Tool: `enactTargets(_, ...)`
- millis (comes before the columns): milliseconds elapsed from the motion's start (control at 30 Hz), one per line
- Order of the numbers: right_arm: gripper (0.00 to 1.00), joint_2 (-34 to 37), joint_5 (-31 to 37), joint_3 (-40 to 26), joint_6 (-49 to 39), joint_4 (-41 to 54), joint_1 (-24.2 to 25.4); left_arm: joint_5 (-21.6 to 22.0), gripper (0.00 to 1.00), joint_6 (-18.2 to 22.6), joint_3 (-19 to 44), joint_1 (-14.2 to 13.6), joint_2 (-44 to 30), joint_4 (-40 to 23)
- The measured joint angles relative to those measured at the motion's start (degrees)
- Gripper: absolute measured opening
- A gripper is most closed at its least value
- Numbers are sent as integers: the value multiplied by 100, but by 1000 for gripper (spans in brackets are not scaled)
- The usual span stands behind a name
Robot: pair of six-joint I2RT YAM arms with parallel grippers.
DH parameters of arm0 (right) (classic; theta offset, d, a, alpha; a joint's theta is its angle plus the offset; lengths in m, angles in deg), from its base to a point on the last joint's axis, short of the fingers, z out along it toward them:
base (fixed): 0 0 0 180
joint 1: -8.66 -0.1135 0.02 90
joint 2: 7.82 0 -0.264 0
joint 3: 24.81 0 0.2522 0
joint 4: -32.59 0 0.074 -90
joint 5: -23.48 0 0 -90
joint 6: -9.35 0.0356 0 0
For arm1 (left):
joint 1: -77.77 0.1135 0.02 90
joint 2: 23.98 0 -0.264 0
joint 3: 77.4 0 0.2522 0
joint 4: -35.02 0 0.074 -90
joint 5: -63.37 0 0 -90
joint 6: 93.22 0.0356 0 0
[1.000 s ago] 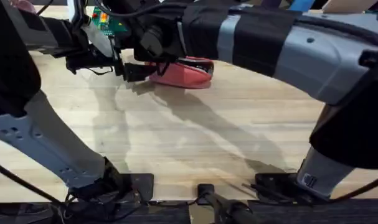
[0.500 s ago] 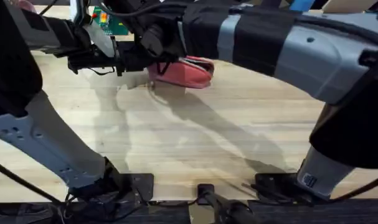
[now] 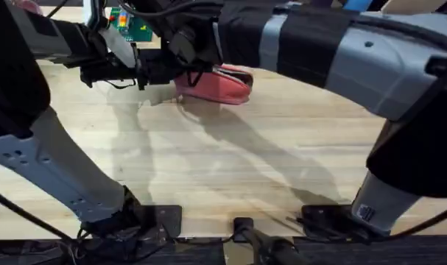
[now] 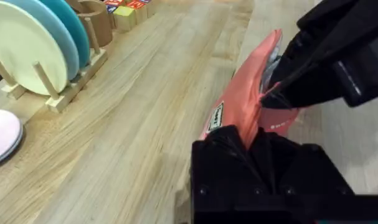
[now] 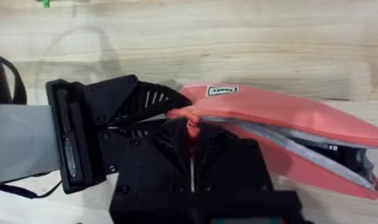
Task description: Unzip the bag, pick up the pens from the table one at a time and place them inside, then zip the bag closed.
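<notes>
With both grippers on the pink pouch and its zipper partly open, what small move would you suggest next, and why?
Probably draw the right gripper a little further along the bag while the left gripper holds the end fabric. The right gripper sits at the zipper close to the left gripper's end; the seam still gapes toward the far end, so the open stretch likely needs zipping closed, with no pens left on the table.

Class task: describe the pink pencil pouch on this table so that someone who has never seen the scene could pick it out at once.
Look at the far side of the wooden table, where the two black grippers meet. Between them lies the bag, a coral-pink soft fabric pouch, its zipper partly open, with a small label near one end. It is the pink fabric item there, unlike the hard plates in the rack.
</notes>
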Motion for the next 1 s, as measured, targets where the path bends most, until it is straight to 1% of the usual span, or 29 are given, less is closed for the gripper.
enactTargets(167,32,-1,-24,0,-158,96,22,13,44,0,0,0,-2,0)
enactTargets(300,31,-11,-50,0,-216,397,110,57,44,0,0,0,0,15)
enactTargets(567,31,-162,-101,0,-255,1090,530,69,43,0,0,-4,-2,24)
enactTargets(800,31,-166,-173,0,-275,1462,776,103,43,0,0,-4,-2,37)
enactTargets(1000,31,-166,-219,-1,-423,1995,1064,108,43,0,0,-4,-1,36)
